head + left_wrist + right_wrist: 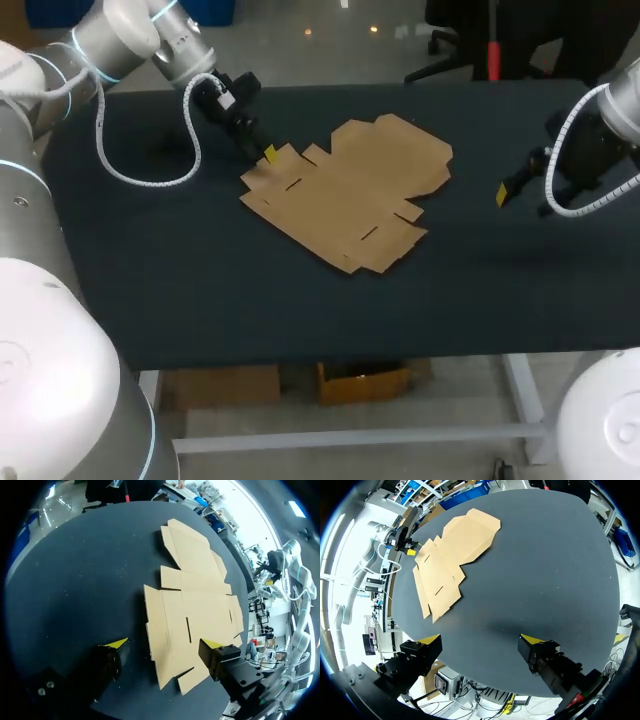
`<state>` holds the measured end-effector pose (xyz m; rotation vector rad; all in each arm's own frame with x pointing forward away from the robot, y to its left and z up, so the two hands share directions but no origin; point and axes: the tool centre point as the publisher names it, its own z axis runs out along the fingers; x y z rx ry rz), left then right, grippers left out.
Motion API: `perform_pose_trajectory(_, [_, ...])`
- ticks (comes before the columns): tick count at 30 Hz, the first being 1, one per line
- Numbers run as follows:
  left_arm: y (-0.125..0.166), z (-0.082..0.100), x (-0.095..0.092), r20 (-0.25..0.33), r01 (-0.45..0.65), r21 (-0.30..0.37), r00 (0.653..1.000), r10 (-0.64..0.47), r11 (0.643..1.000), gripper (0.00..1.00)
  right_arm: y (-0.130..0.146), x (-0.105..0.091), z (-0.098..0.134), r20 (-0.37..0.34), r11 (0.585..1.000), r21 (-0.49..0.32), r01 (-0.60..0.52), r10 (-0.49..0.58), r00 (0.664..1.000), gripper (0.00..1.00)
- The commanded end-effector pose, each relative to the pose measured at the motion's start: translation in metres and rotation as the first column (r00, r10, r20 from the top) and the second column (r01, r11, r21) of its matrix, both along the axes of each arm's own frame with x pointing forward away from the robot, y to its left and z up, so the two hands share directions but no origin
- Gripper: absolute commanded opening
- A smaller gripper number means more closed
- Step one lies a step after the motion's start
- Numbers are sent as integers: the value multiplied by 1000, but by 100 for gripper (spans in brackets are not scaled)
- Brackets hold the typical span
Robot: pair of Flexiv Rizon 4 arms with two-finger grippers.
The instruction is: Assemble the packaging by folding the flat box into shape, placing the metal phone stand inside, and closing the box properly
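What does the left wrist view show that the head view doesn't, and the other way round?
Left wrist only: the left gripper open, with one finger over the edge of the flat cardboard box and one over bare table. Head only: the left arm's white cable looping over the table. Both: the box lying unfolded on the table.

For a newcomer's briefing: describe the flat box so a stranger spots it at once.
Look at the dark table; near its middle lies the flat box, an unfolded sheet of brown cardboard with notched flaps and slits. Its pale brown stands out from the black left end effector poised at its edge.
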<state>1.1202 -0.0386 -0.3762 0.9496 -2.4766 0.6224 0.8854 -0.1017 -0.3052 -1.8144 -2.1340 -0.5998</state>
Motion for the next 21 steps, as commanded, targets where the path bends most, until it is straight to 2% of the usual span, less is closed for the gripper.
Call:
perform_pose_trajectory(1, [0,-3,8,-177,114,6,978,-111,993,79,0,-1,2,-1,1000,5,-2,2,1000,100])
perform_pose_trajectory(5, [0,-3,6,-183,116,11,977,-112,993,72,1,-3,5,-9,1000,8,8,-8,1000,100])
perform_pose_trajectory(12, [-2,-6,1,-195,118,10,974,-114,993,51,13,-6,7,-5,1000,18,-11,11,1000,100])
perform_pose_trajectory(21, [-3,-12,-8,-195,105,5,976,-102,994,47,15,-6,4,-3,999,29,-27,27,1000,100])
